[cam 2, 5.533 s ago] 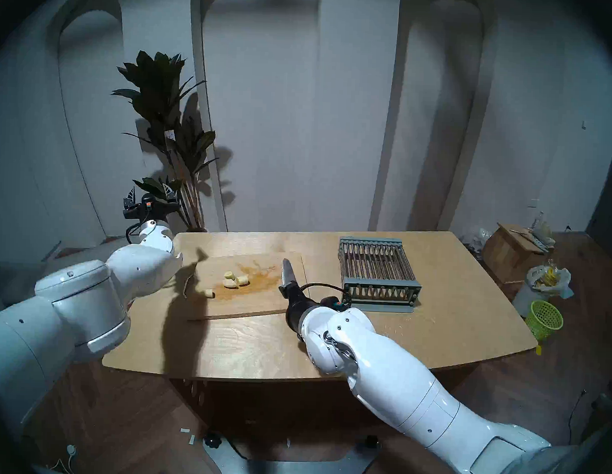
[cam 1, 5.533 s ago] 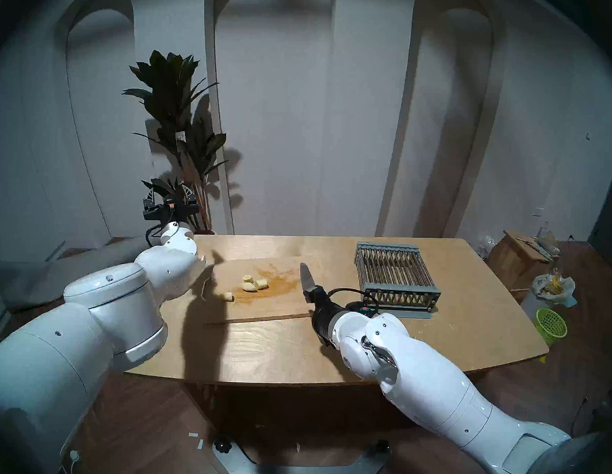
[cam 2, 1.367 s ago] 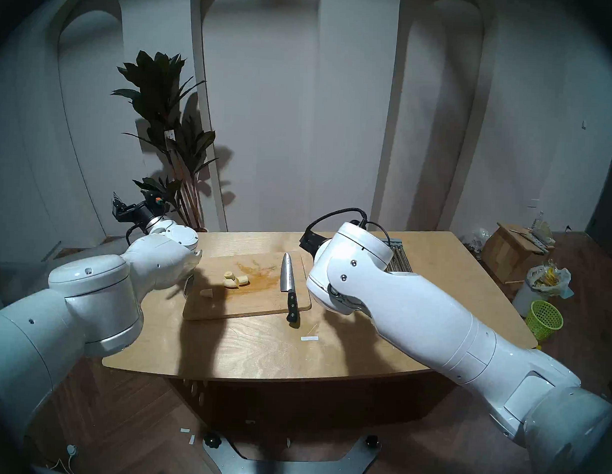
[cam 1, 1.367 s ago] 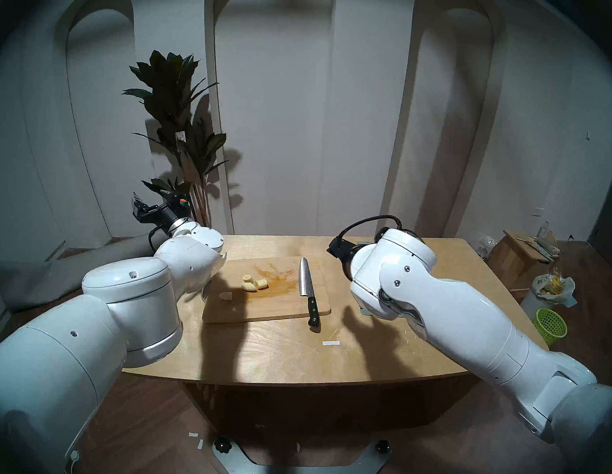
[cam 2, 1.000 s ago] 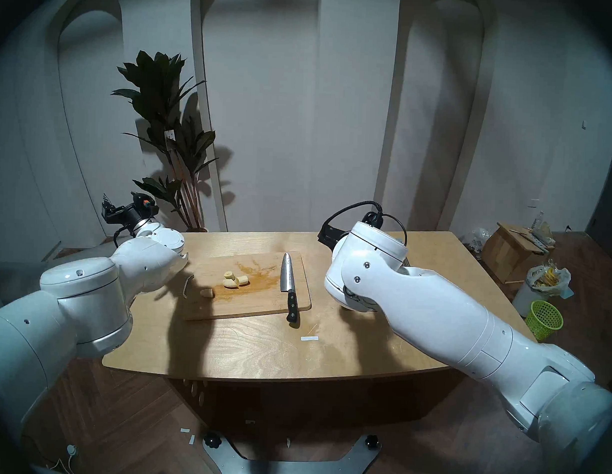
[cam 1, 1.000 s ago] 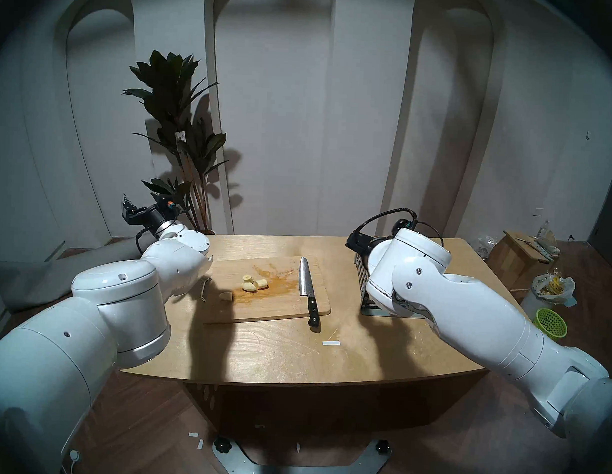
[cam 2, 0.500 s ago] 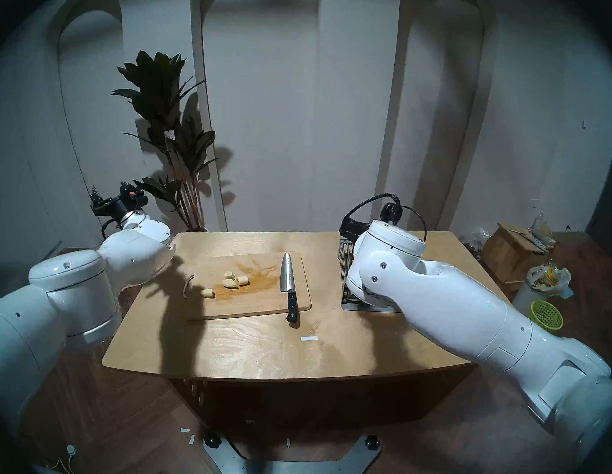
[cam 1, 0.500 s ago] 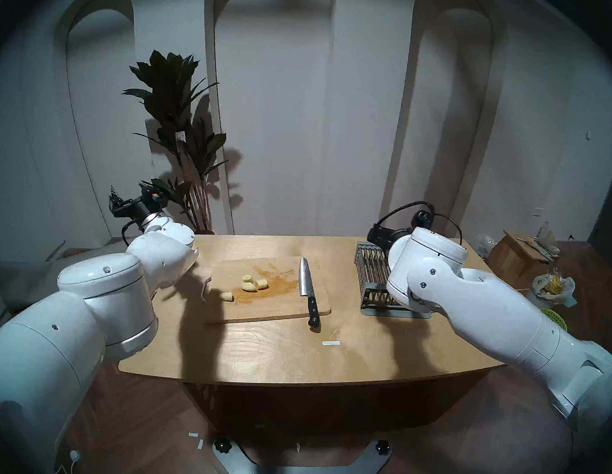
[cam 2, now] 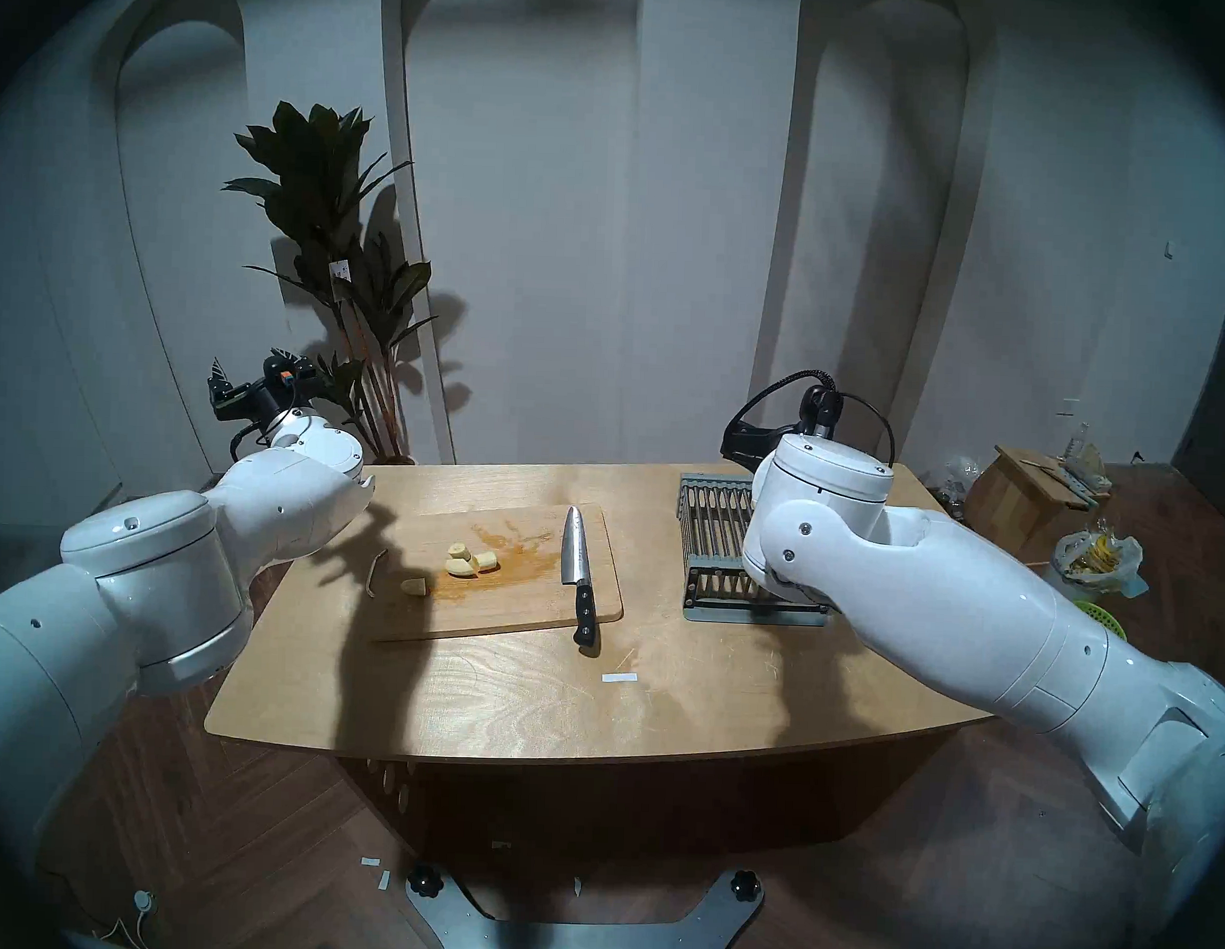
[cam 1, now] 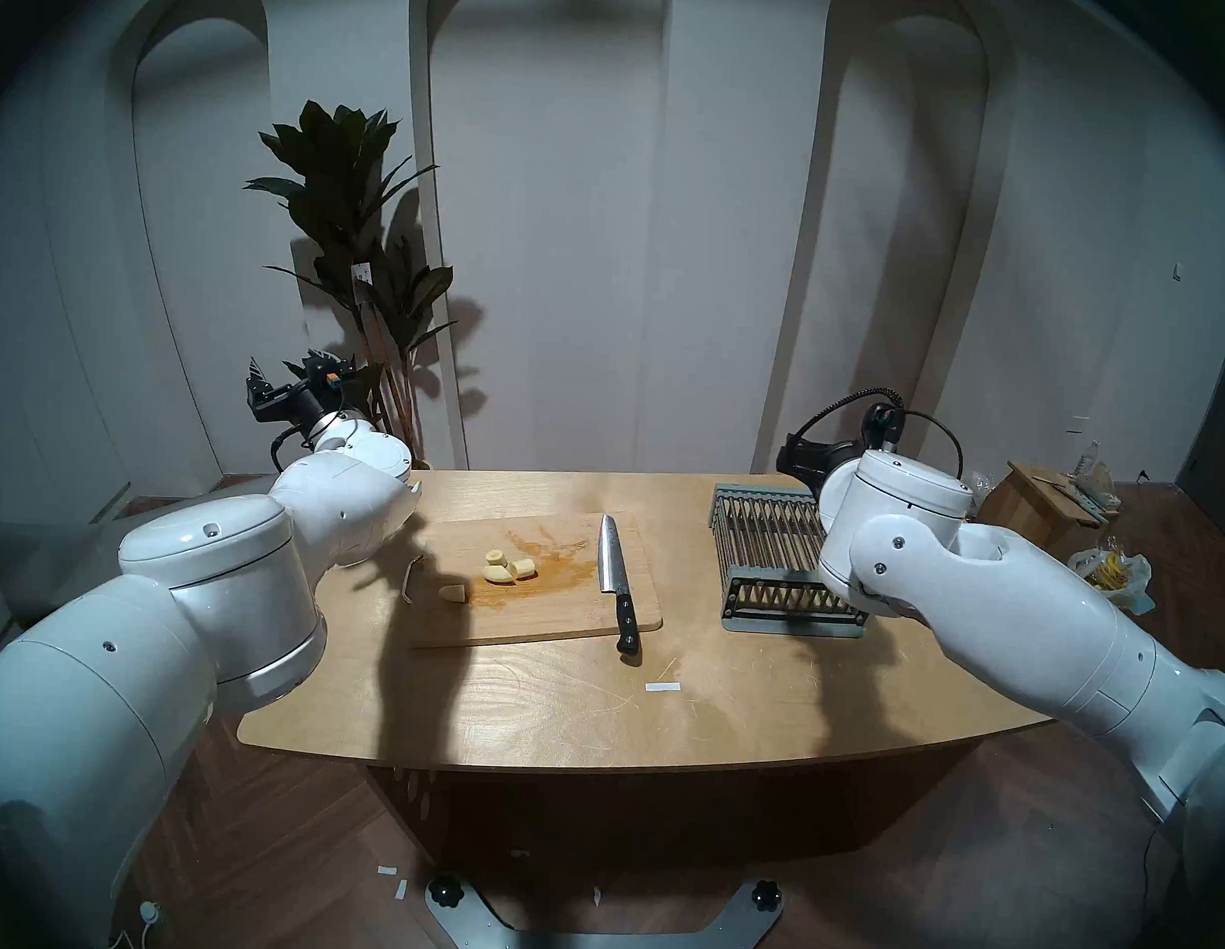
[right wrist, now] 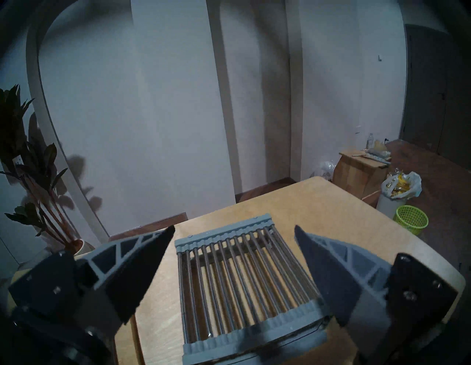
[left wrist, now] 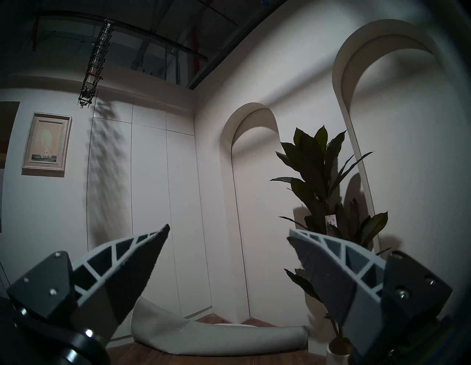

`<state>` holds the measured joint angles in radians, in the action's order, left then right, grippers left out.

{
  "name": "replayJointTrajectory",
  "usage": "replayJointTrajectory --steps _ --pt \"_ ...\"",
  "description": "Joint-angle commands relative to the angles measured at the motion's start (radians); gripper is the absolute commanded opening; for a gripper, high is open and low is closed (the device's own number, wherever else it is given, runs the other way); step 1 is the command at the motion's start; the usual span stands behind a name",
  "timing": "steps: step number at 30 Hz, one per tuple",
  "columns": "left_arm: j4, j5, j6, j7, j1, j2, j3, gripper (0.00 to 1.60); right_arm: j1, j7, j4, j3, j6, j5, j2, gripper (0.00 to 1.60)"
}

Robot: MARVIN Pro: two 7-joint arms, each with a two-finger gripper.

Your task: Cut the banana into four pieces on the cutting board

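The banana lies cut on the cutting board [cam 1: 556,617]: three pale chunks [cam 1: 506,569] huddle on the orange-brown stain, and one more chunk [cam 1: 454,592] sits apart near the board's left edge. A knife [cam 1: 613,574] rests on the board's right side, its black handle overhanging the front edge. My left gripper [left wrist: 228,230] is open and empty, raised off the table's far left corner [cam 1: 287,372] and facing the wall. My right gripper [right wrist: 234,229] is open and empty too, hovering above a grey rack [right wrist: 244,275], well right of the board.
The grey wire rack [cam 1: 773,545] stands on the table's right half. A white tape strip [cam 1: 662,686] lies in front of the board. A potted plant [cam 1: 354,246] stands behind the left corner. A cardboard box [cam 1: 1038,506], a bag [cam 1: 1105,571] and a green basket [cam 2: 1094,608] sit on the floor to the right.
The knife, held in the right gripper earlier, now lies on the board. The right arm has drawn back to the right, over the rack. The left arm shifted slightly; the banana pieces stayed put.
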<state>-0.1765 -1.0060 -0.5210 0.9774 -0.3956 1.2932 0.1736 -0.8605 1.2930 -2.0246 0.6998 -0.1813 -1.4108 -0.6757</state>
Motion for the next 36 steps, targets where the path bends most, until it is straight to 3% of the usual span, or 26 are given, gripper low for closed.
replayJointTrajectory --steps 1,13,36 --pt "0.001 0.009 -0.004 -0.020 0.007 -0.032 -0.007 1.60 0.029 -0.030 -0.011 0.014 -0.029 0.043 0.067 1.60" --pt "-0.003 0.032 -0.017 -0.082 -0.025 -0.081 -0.041 1.60 0.035 -0.070 -0.009 0.016 -0.057 0.072 0.124 1.60" --pt "-0.090 0.065 -0.150 -0.226 -0.033 -0.142 -0.093 1.60 0.018 -0.140 -0.007 -0.013 -0.102 0.096 0.189 1.60"
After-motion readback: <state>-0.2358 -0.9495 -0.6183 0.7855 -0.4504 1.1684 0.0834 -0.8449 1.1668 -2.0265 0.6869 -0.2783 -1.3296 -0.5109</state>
